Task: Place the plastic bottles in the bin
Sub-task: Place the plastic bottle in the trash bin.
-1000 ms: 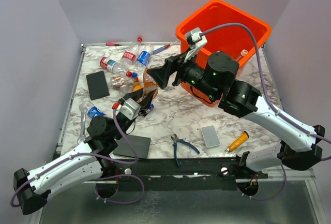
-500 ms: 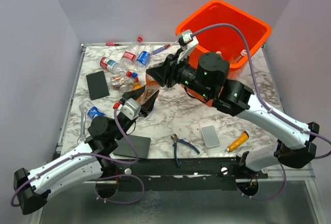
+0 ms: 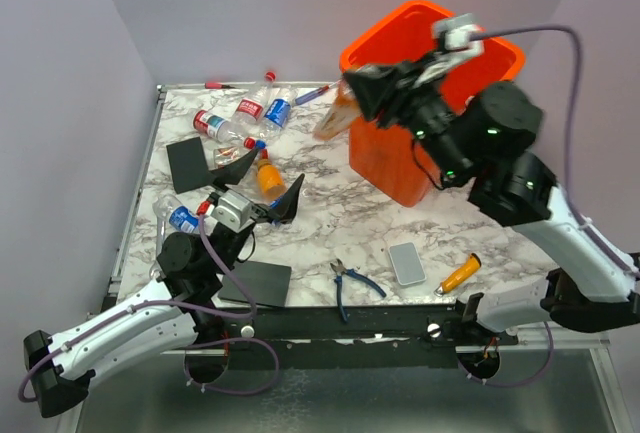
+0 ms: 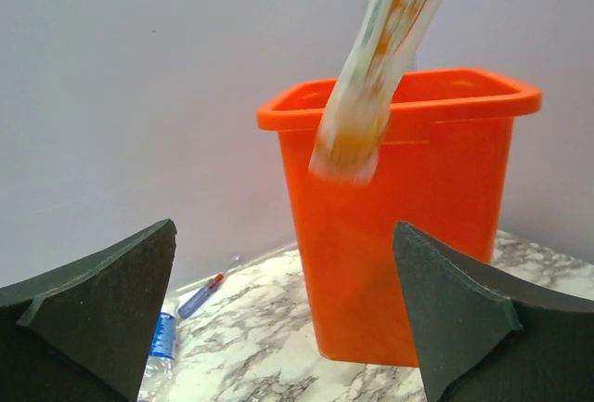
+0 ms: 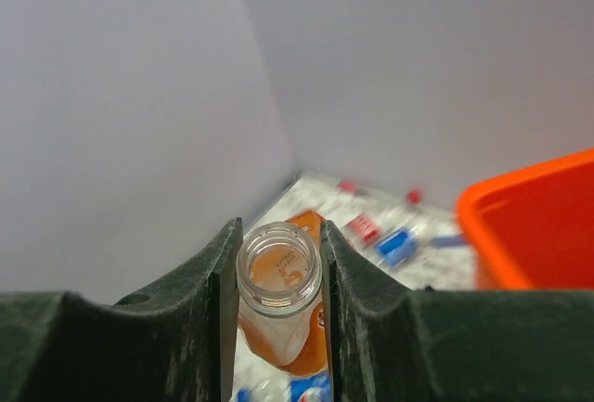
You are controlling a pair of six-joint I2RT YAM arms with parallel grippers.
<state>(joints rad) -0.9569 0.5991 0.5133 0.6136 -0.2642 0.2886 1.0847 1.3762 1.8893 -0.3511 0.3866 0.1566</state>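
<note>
1. The right gripper [image 5: 278, 235] clamps an orange-tinted bottle [image 5: 278, 277] by its neck, upper centre of the top view.
2. Blurred there, it seems to hang just outside the bin [image 4: 408, 263], at its left rim.
3. The left gripper [image 3: 258, 178] gapes wide at lower left, holding nothing.
4. The other bottles [image 3: 245, 118] lie at upper left.

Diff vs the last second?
The right gripper shut on the orange-tinted bottle at its neck and lifted it up and right from the pile; it now hangs beside the bin, not over it. The left gripper opened wide. The other bottles, the pliers and the bin stayed put.
</note>
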